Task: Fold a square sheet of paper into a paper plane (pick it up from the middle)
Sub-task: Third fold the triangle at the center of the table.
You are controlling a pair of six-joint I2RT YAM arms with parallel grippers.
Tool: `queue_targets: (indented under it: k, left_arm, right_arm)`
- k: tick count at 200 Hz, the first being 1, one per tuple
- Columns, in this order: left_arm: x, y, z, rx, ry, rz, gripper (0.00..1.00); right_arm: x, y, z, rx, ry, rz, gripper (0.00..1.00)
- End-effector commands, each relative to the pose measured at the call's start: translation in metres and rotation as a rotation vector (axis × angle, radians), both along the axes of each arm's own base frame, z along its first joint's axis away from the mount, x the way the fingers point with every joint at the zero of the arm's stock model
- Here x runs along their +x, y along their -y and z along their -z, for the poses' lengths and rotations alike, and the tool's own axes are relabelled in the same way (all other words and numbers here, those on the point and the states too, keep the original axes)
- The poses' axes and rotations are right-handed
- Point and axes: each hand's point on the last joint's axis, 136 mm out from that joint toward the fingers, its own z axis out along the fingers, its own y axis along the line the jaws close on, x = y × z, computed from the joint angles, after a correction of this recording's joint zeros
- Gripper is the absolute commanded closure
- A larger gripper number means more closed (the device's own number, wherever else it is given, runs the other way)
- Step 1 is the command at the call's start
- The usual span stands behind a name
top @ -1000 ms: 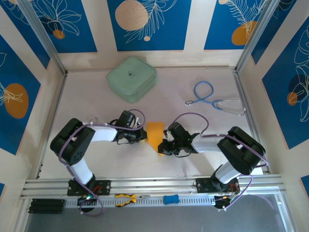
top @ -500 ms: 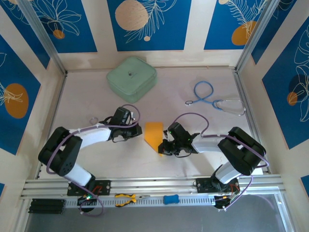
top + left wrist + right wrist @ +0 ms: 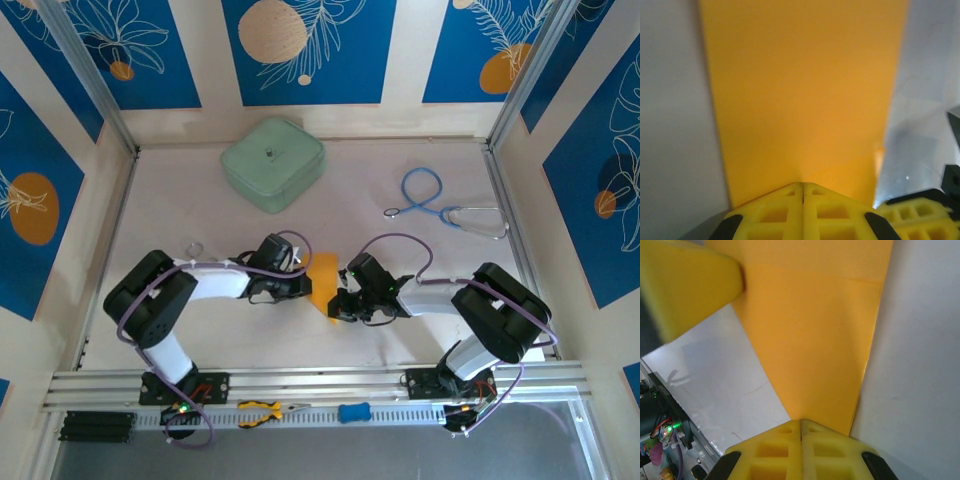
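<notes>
Left gripper (image 3: 303,285): jaws shut flush, tips down at the left edge of the sheet of paper (image 3: 322,279). In the left wrist view the orange runs right up to the tips; you cannot tell whether any of it is caught between them

The sheet lies flat on the surface (image 3: 200,220), centre, between your two grippers. It is well clear of the mint-green case (image 3: 272,163) behind and the stethoscope (image 3: 440,205) to the right

Right gripper (image 3: 338,306): jaws shut as well, tips at the sheet's near pointed end. Pinned or pinched, cannot tell

Risks, as I judge them:
- if the left tips slide sideways under pressure, the thin sheet rides along or buckles instead of taking a crease
- the grippers sit close across a narrow strip, so a small overshoot from either side knocks the fingers together
- if the right tips slip off the point, the sheet loses its anchor and turns, and your next fold lands off line
- too much downward force at the point could tear or dog-ear it

Look of the sheet: bright orange-yellow, plain, matte. The outline is not square but tall and narrow, tapering toward the near end. The right wrist view shows a straight crease across it and a doubled layer along the right edge
</notes>
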Motion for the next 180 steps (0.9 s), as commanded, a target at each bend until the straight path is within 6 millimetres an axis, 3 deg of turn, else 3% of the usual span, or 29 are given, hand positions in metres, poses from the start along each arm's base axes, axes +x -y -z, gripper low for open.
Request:
queue_targets:
  k: [1, 74, 107, 146, 180]
  left_arm:
    - [0.012, -0.015, 0.014, 0.040, 0.010, -0.044, 1.00]
    - [0.032, -0.042, 0.013, 0.049, 0.002, -0.096, 0.99]
    - [0.038, -0.042, -0.013, 0.026, 0.038, -0.091, 0.96]
    - [0.036, -0.025, -0.052, -0.084, 0.091, -0.050, 0.93]
    - [0.017, 0.001, -0.050, -0.140, 0.061, 0.050, 0.93]
  right_arm:
    - [-0.027, 0.029, 0.029, -0.147, -0.102, -0.008, 0.98]
    - [-0.022, 0.028, 0.023, -0.121, -0.099, -0.030, 0.98]
    - [-0.010, 0.022, 0.014, -0.092, -0.095, -0.062, 0.98]
    - [0.009, 0.019, 0.002, -0.071, -0.073, -0.105, 0.97]
    - [0.016, 0.014, -0.006, -0.048, -0.086, -0.109, 0.96]
